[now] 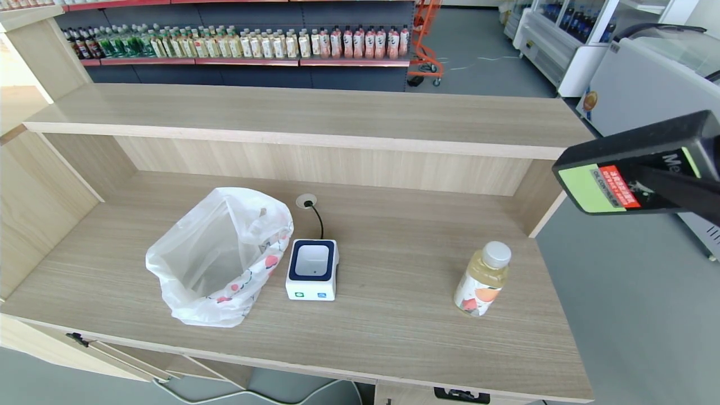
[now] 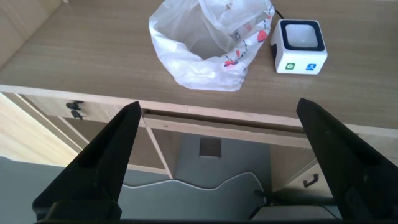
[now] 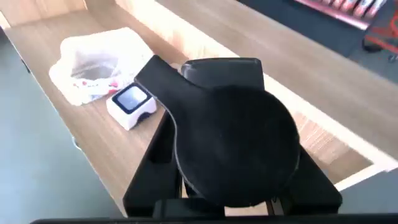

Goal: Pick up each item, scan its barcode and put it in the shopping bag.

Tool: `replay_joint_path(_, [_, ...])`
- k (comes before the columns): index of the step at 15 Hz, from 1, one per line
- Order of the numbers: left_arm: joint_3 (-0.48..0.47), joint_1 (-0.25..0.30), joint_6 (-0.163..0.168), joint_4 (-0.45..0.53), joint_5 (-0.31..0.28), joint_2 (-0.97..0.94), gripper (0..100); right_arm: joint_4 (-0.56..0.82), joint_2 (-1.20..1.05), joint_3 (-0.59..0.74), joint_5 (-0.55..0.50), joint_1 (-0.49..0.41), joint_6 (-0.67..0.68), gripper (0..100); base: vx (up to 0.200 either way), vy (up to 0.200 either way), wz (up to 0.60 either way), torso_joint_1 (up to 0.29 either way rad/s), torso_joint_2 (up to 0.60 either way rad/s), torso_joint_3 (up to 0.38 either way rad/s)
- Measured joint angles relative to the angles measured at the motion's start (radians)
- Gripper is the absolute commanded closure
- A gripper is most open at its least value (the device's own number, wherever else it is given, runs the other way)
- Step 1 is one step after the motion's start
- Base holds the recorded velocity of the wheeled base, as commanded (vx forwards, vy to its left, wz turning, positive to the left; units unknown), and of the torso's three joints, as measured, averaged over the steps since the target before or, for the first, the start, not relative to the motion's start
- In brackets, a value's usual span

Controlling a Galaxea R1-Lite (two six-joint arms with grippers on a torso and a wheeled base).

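The bottle (image 1: pixel 482 278), clear plastic with pale juice and a white cap, is standing upright near the right front of the wood-grain surface (image 1: pixel 394 315), well apart from the boxy white scanner (image 1: pixel 312 269). Just beside the scanner, the crinkled translucent shopping bag (image 1: pixel 219 256) is gaping upward. Out past the front edge, the left hand (image 2: pixel 217 106) is hanging released. The right hand (image 1: pixel 619 180) is hovering beyond the right edge; it is gripping a black object.

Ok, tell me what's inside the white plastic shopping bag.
The white plastic shopping bag stands open. Only its bare inner walls show, with no item in sight. Its bottom on the robot's side is covered by the crumpled near wall.
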Motion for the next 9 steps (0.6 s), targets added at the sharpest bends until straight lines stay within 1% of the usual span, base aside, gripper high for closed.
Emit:
replay_joint_path(2, [0.0, 0.0, 0.0, 0.0, 0.0, 0.0, 0, 0.081, 0.036, -0.046, -0.052, -0.01, 0.379, 100, 0.0, 0.0, 0.0, 0.0, 0.0, 0.0])
replay_joint_path(3, [0.0, 0.0, 0.0, 0.0, 0.0, 0.0, 0, 0.118, 0.055, -0.059, -0.061, -0.01, 0.551, 100, 0.0, 0.0, 0.0, 0.0, 0.0, 0.0])
replay_joint_path(4, [0.0, 0.0, 0.0, 0.0, 0.0, 0.0, 0, 0.143, 0.073, -0.064, -0.058, -0.006, 0.712, 100, 0.0, 0.0, 0.0, 0.0, 0.0, 0.0])
replay_joint_path(5, [0.0, 0.0, 0.0, 0.0, 0.0, 0.0, 0, 0.154, 0.086, -0.053, -0.051, 0.0, 0.807, 100, 0.0, 0.0, 0.0, 0.0, 0.0, 0.0])
replay_joint_path(6, [0.0, 0.0, 0.0, 0.0, 0.0, 0.0, 0, 0.162, 0.094, -0.025, -0.043, 0.006, 0.834, 100, 0.0, 0.0, 0.0, 0.0, 0.0, 0.0])
replay_joint_path(9, [0.0, 0.0, 0.001, 0.0, 0.0, 0.0, 0, 0.139, 0.092, 0.047, -0.019, 0.028, 0.843, 100, 0.0, 0.0, 0.0, 0.0, 0.0, 0.0])
